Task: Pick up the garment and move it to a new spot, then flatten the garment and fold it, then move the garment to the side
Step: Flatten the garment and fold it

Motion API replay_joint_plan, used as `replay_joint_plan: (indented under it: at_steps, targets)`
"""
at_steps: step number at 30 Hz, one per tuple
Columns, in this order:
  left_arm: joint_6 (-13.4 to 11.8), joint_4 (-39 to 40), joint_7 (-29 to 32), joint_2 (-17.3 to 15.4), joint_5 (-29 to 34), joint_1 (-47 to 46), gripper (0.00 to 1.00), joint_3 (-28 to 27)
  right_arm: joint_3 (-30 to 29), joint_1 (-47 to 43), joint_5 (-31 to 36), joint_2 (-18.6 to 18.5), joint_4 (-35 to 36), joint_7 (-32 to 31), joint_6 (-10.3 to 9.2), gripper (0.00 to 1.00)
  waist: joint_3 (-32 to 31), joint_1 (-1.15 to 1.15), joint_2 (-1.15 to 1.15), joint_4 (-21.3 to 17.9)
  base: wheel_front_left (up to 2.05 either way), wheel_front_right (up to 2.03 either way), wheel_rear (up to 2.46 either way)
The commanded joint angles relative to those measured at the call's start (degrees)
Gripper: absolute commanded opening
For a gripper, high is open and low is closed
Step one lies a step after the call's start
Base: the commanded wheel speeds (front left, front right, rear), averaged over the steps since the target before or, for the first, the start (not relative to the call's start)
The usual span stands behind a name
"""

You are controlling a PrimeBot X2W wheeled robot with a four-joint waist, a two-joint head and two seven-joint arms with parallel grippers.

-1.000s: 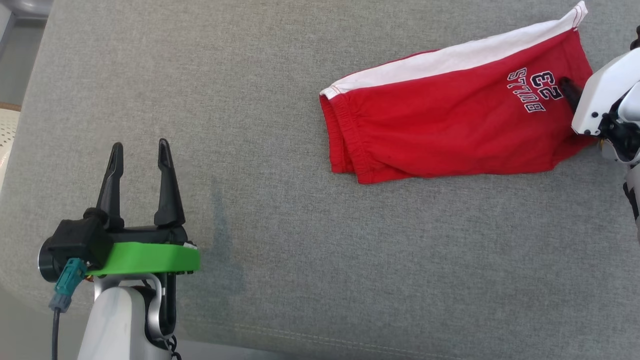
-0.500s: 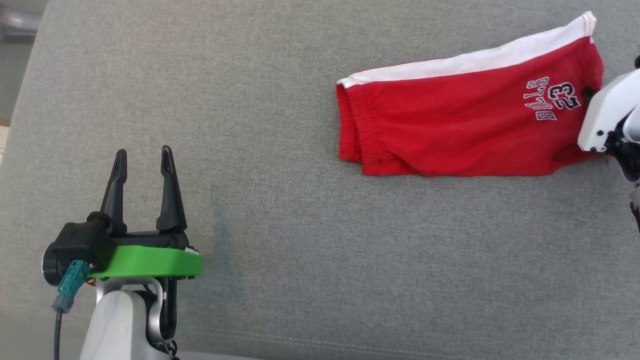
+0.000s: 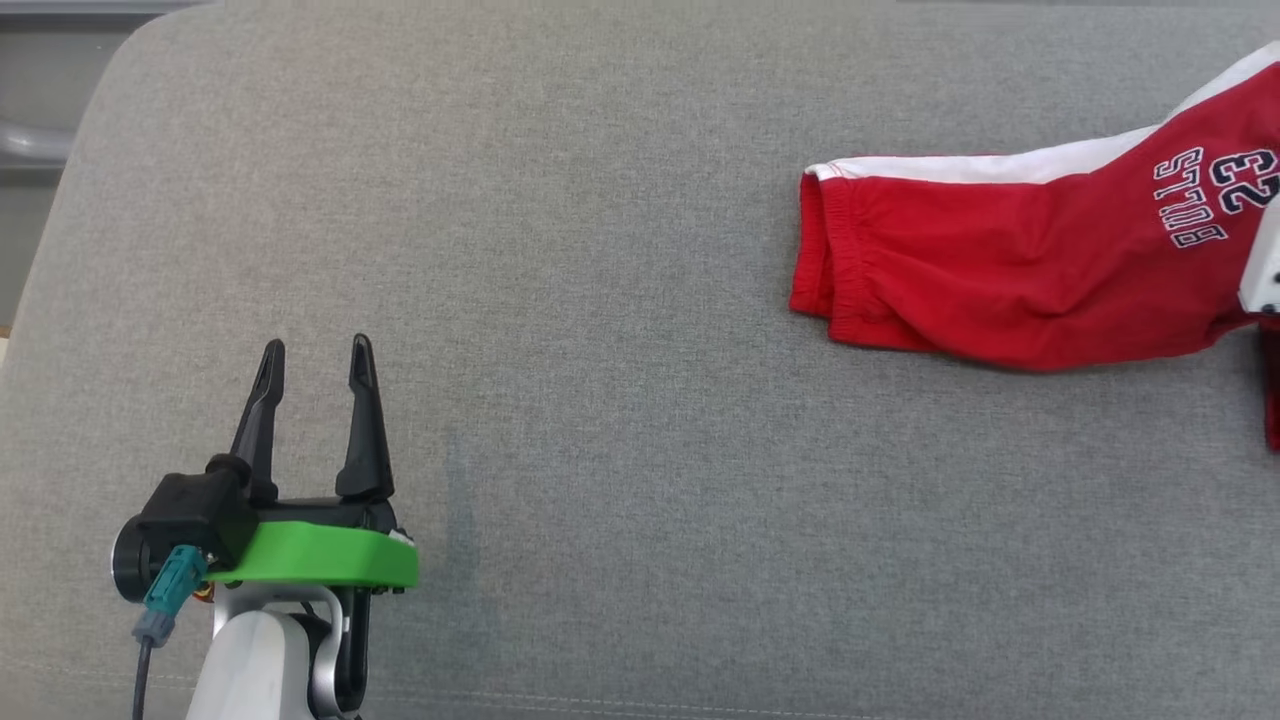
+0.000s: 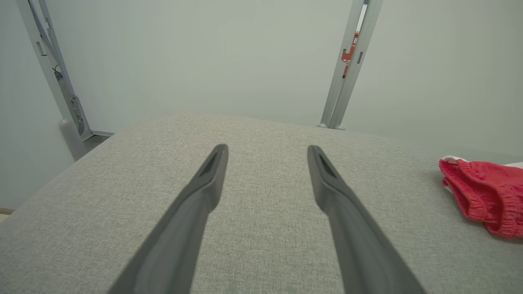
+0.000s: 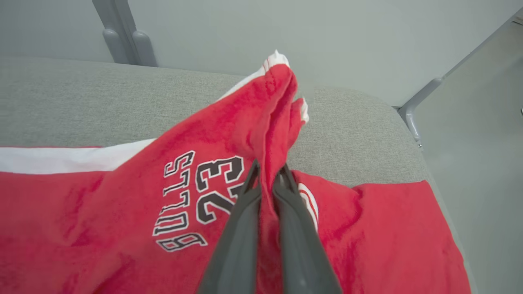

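Note:
The garment [image 3: 1010, 275] is a pair of red shorts with a white side stripe and "BULLS 23" print, lying at the right of the grey cushion. Its waistband end [image 4: 482, 196] shows at the right edge of the left wrist view. In the right wrist view my right gripper [image 5: 267, 173] is shut on a raised fold of the garment [image 5: 122, 212] near the hem, just right of the print. Its pale housing [image 3: 1265, 260] shows at the head view's right edge. My left gripper [image 3: 315, 355] stands open over bare cushion at the lower left, far from the garment.
The grey fabric cushion [image 3: 600, 400] spans the whole work area; its rounded far-left corner and front seam are in view. Grey metal frame posts [image 4: 347, 65] stand behind it against a pale wall. Beyond the cushion's right edge is a drop to the floor [image 5: 482, 143].
The right gripper has shut on the garment's hem end and lifted a fold. The head view has shifted, so the garment sits further right in frame. The left gripper stays open.

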State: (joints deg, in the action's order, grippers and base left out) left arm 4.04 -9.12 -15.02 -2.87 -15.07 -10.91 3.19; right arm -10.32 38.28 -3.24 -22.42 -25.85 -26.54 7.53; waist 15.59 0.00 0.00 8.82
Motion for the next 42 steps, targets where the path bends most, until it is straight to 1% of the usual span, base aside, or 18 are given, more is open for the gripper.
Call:
replay_joint_plan:
  at_steps: [1, 5, 9, 14, 18, 21, 23, 24, 25, 27, 28, 30, 32, 34, 38, 42]
  targets:
    - [0.2, -0.1, -0.2, -0.1, -0.1, 0.9, 1.00, -0.1, 0.7, -1.0, 1.0, 1.5, 2.3, -1.3, -0.07, 0.00, -1.1, 0.00, 0.00, -0.5, 0.00, 0.00, 0.00]
    - [0.4, -0.7, -0.2, -0.1, -0.5, 1.3, 1.00, 0.1, 4.9, -1.4, 1.5, 5.6, 7.9, -4.9, -0.08, 0.00, -1.9, 0.00, 0.00, -0.4, 0.00, 0.00, 0.00]
    - [0.6, -1.1, -0.2, -0.1, -0.8, 1.1, 1.00, 0.9, 10.1, 0.3, 0.5, 9.5, 8.7, -7.2, -0.08, 0.00, -2.2, 0.00, 0.00, 0.4, 0.00, 0.00, 0.00]
    - [0.8, -1.0, -0.2, -0.1, -1.2, 0.4, 1.00, 2.2, 14.1, 2.7, 0.5, 14.0, 3.4, -8.4, -0.08, 0.00, -1.6, 0.00, 0.00, 2.5, 0.00, 0.00, 0.00]
    - [0.7, -1.2, -0.2, -0.1, -1.7, 0.0, 1.00, 3.2, 16.5, 4.4, 1.0, 16.3, -2.6, -7.6, -0.08, 0.00, -1.0, 0.00, 0.00, 4.3, 0.00, 0.00, 0.00]
    - [0.4, -1.4, -0.2, -0.1, -2.0, -0.1, 1.00, 3.7, 17.4, 5.1, 1.3, 17.2, -6.3, -6.9, -0.08, 0.00, -0.8, 0.00, 0.00, 5.5, 0.00, 0.00, 0.00]
    - [0.4, -1.4, -0.2, -0.1, -2.1, -0.1, 1.00, 3.9, 18.2, 5.6, 0.0, 17.8, -8.1, -5.6, -0.07, 0.00, -0.9, 0.00, 0.00, 6.0, 0.00, 0.00, 0.00]
    - [0.3, -1.3, -0.2, -0.1, -2.2, 0.1, 1.00, 3.8, 18.8, 5.7, -1.4, 18.2, -9.2, -4.8, -0.07, 0.37, -1.0, 0.00, 0.00, 6.2, 0.00, 0.00, 0.00]
    - [0.2, -1.3, -0.2, -0.1, -2.2, 0.1, 1.00, 3.8, 19.0, 5.7, -2.2, 18.4, -9.7, -4.4, -0.07, 1.00, -1.0, 0.00, 0.00, 6.2, 0.00, 0.00, 0.00]
    - [0.1, -1.3, -0.2, -0.1, -2.2, 0.5, 1.00, 3.6, 19.5, 5.7, -6.0, 18.8, -10.5, -3.6, -0.06, 1.00, -1.2, 0.00, 0.00, 6.1, 0.00, 0.00, 0.00]
    - [0.0, -1.3, -0.2, -0.1, -2.1, 0.7, 1.00, 3.5, 19.8, 5.7, -8.9, 19.0, -10.4, -3.4, -0.06, 1.00, -1.3, 0.00, 0.00, 6.0, 0.00, 0.00, 0.00]
    - [-0.1, -1.2, -0.1, -0.1, -2.0, 1.0, 1.00, 3.1, 20.7, 5.5, -14.7, 19.2, -9.2, -3.6, -0.06, 1.00, -1.5, 0.00, 0.00, 5.4, 0.00, 0.00, 0.00]
    - [0.0, -1.1, -0.2, -0.1, -1.8, 1.1, 1.00, 2.6, 22.2, 5.0, -18.6, 19.3, -7.3, -3.6, -0.06, 1.00, -1.7, 0.00, 0.00, 4.5, 0.00, 0.00, 0.00]
    - [0.0, -1.0, -0.2, -0.1, -1.6, 1.2, 1.00, 2.3, 23.1, 4.5, -20.5, 18.9, -5.1, -2.7, -0.05, 1.00, -2.1, 0.00, 0.00, 3.4, 0.00, 0.00, 0.00]
    - [0.2, -1.1, -0.2, -0.1, -1.4, 1.5, 1.00, 1.7, 22.3, 2.9, -22.8, 16.4, 0.1, 0.9, -0.04, 1.00, -3.2, 0.00, 0.00, 1.4, 0.00, 0.00, 0.00]
    - [0.3, -1.4, -0.2, -0.1, -1.1, 2.1, 1.00, 1.3, 19.9, -0.1, -21.5, 13.0, 4.5, 5.7, -0.04, 1.00, -4.6, 0.00, 0.00, -0.7, 0.00, 0.00, 0.00]
